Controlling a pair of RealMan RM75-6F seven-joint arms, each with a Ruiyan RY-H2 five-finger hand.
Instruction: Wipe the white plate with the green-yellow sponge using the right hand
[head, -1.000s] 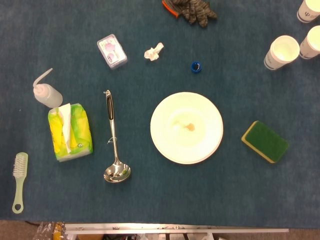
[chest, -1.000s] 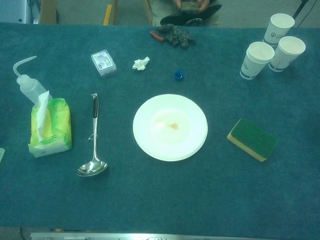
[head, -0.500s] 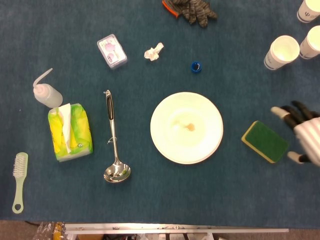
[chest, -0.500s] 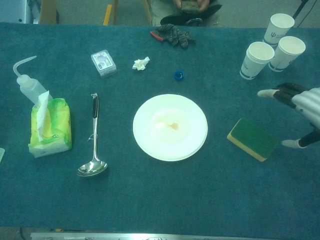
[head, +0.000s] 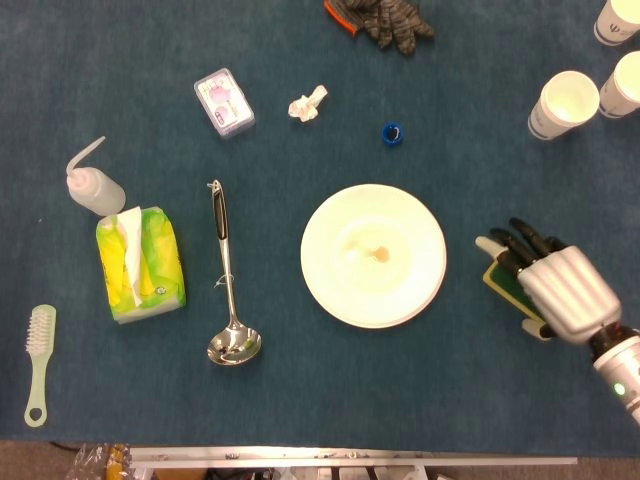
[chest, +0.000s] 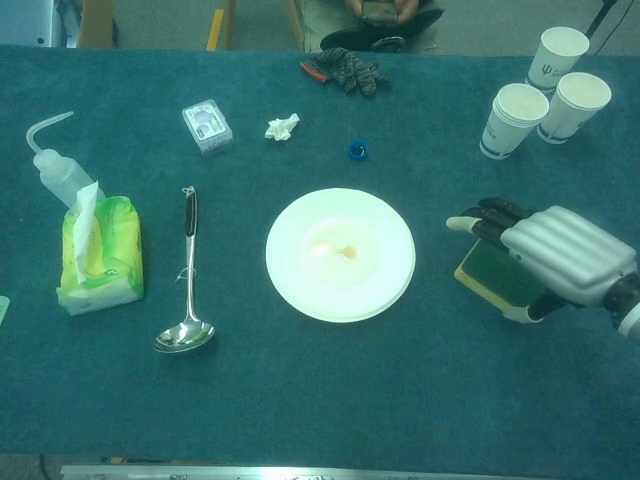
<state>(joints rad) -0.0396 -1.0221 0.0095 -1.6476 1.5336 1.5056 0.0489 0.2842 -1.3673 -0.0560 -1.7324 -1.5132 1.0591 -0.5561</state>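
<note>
The white plate (head: 373, 255) (chest: 340, 254) lies flat at the middle of the blue cloth, with a small brown smear at its centre. To its right lies the green-yellow sponge (head: 500, 275) (chest: 490, 275), mostly hidden. My right hand (head: 558, 287) (chest: 555, 252) hovers over the sponge, palm down, fingers spread and pointing toward the plate. Whether it touches the sponge cannot be told. My left hand is in neither view.
Several paper cups (head: 565, 103) (chest: 515, 120) stand at the back right. A steel ladle (head: 228, 290) (chest: 187, 285), a tissue pack (head: 140, 263), a squeeze bottle (head: 92, 183) and a brush (head: 38, 360) lie left. A blue cap (head: 392, 133), crumpled paper (head: 307, 104), a small box (head: 223, 101) and gloves (head: 385, 20) lie behind.
My right hand has come in from the right edge and moved left over the sponge, now covering most of it. Everything else is unmoved.
</note>
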